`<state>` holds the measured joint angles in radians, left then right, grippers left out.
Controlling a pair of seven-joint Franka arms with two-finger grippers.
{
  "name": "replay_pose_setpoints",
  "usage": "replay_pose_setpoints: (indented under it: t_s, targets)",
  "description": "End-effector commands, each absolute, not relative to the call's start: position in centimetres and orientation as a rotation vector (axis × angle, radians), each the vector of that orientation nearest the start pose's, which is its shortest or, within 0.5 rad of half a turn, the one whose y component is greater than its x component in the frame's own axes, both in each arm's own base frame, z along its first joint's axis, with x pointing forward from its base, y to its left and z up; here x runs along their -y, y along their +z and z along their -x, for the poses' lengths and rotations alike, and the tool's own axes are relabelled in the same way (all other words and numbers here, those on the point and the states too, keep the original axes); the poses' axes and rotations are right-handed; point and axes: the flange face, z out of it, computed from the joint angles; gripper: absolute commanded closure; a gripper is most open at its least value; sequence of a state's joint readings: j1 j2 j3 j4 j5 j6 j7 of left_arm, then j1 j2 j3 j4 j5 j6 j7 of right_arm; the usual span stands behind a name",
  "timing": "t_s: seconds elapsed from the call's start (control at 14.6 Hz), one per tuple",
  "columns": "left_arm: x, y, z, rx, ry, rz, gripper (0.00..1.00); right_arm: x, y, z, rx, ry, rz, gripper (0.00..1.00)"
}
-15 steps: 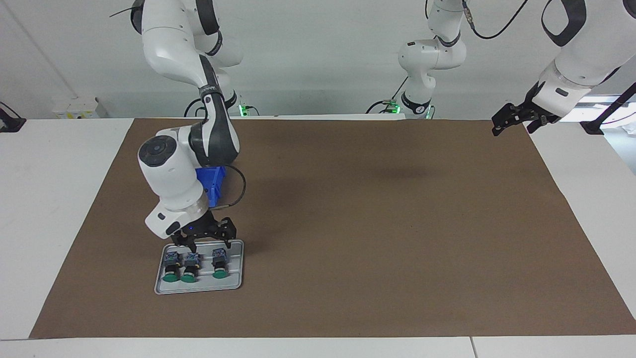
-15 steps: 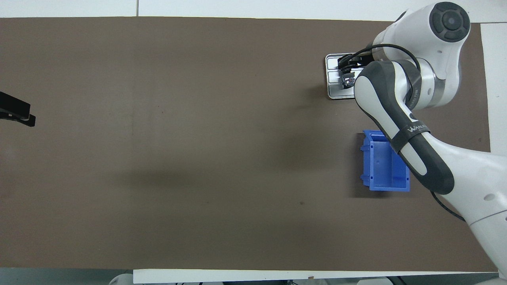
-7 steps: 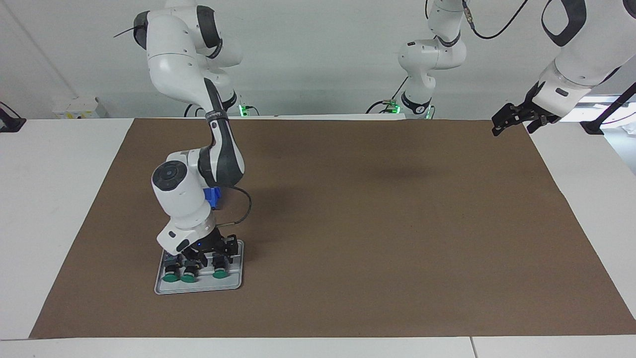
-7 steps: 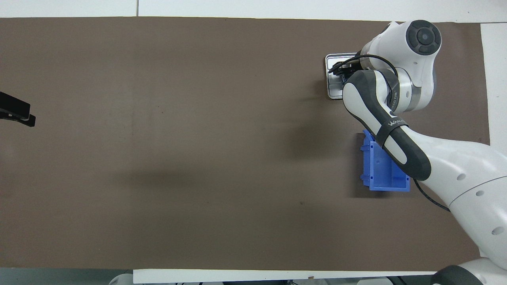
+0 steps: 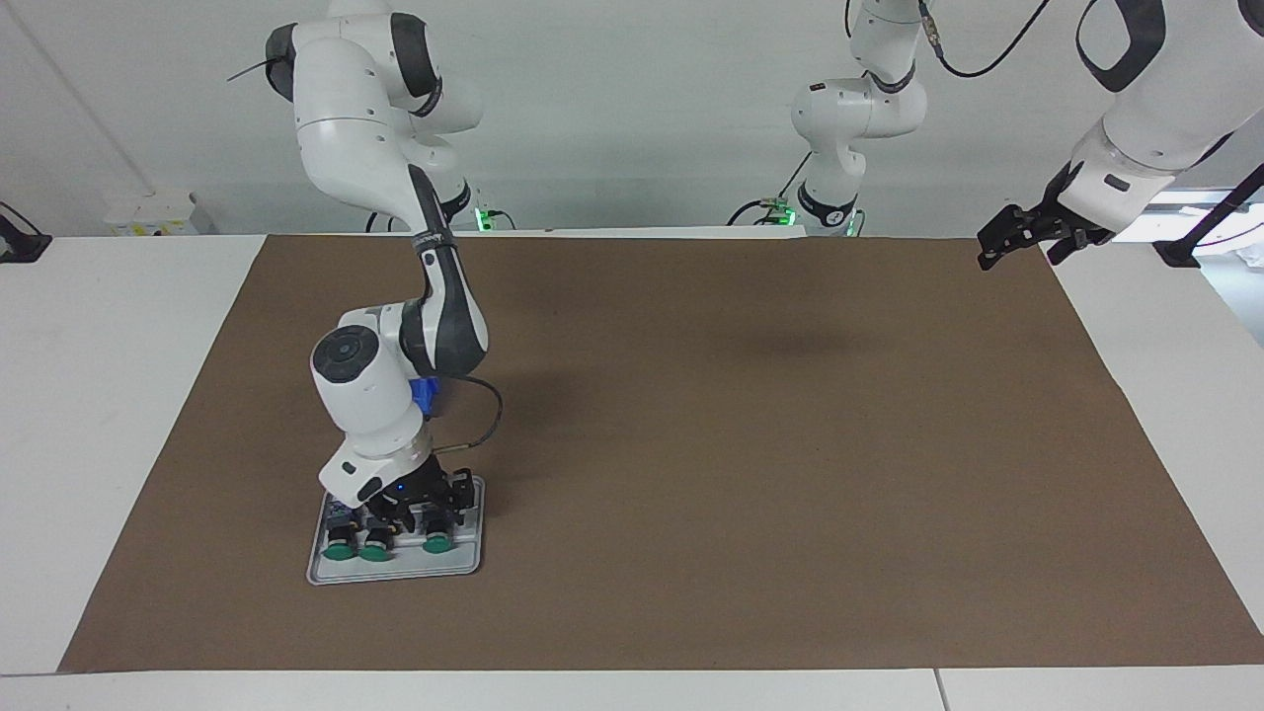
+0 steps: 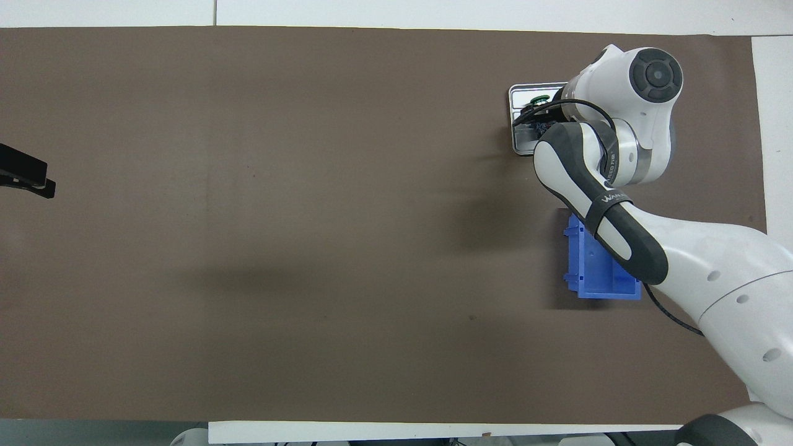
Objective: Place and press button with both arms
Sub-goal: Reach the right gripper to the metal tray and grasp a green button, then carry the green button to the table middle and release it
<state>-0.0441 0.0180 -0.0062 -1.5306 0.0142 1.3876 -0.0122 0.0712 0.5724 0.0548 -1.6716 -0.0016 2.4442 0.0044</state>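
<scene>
Three green-capped buttons lie side by side in a small grey tray [image 5: 395, 571] toward the right arm's end of the table. My right gripper [image 5: 423, 508] is down in the tray, over the body of the button [image 5: 435, 543] at the row's end toward the table's middle. The other two buttons [image 5: 373, 553] [image 5: 340, 553] lie beside it. From overhead the right arm hides most of the tray [image 6: 518, 146]; one green cap [image 6: 538, 98] shows. My left gripper [image 5: 1022, 237] waits raised over the mat's edge at the left arm's end, open and holding nothing.
A blue bin [image 6: 598, 272] stands on the brown mat [image 5: 750, 444] nearer to the robots than the tray, partly under the right arm's forearm. The left arm's base stands at the table's edge on the robots' side.
The right gripper has come down from just above the tray onto the buttons, and its wrist has shifted slightly toward the table's middle. The left arm has not moved.
</scene>
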Motion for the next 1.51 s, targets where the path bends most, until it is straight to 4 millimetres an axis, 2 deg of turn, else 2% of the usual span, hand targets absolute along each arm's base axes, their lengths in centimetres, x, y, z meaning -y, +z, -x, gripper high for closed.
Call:
replay_pose_setpoints:
  t_s: [0.0, 0.14, 0.21, 0.34, 0.48, 0.62, 0.75, 0.89, 1.03, 1.16, 1.3, 1.44]
  targets:
    - [2.1, 62.0, -53.1, -0.068, 0.247, 3.103, 0.00, -8.0, 29.3, -69.0, 0.213, -0.312, 3.089, 0.57]
    - [2.1, 61.9, -53.2, -0.068, 0.250, 3.103, 0.00, -7.8, 29.8, -69.2, 0.206, -0.296, 3.093, 0.93]
    - [2.1, 62.0, -53.1, -0.068, 0.247, 3.103, 0.00, -7.8, 30.7, -69.4, 0.202, -0.277, 3.096, 1.00]
    - [2.1, 61.9, -53.2, -0.068, 0.250, 3.103, 0.00, -8.2, 34.3, -70.0, 0.203, -0.189, 3.104, 1.00]
    - [2.1, 62.0, -53.1, -0.068, 0.247, 3.103, 0.00, -9.5, 39.1, -68.5, 0.159, -0.127, 3.106, 1.00]
    - [2.1, 62.0, -53.1, -0.068, 0.247, 3.103, 0.00, -12.5, 42.6, -66.2, 0.076, -0.047, 3.118, 1.00]
    - [2.1, 62.0, -53.1, -0.068, 0.247, 3.103, 0.00, -17.1, 44.7, -63.9, -0.089, 0.009, 3.124, 1.00]
    - [2.1, 61.9, -53.2, -0.068, 0.250, 3.103, 0.00, -23.2, 44.8, -61.5, -0.307, 0.048, 3.122, 1.00]
    - [2.1, 62.0, -53.1, -0.068, 0.247, 3.103, 0.00, -28.5, 44.6, -59.1, -0.517, 0.059, 3.100, 1.00]
    - [2.1, 61.9, -53.2, -0.068, 0.250, 3.103, 0.00, -32.9, 44.5, -57.0, -0.709, 0.056, 3.057, 1.00]
    - [2.1, 61.9, -53.2, -0.068, 0.250, 3.103, 0.00, -36.9, 43.4, -55.1, -0.969, 0.063, 2.986, 0.99]
    - [2.1, 62.0, -53.1, -0.068, 0.247, 3.103, 0.00, -38.8, 41.9, -54.4, -1.222, 0.070, 2.905, 0.97]
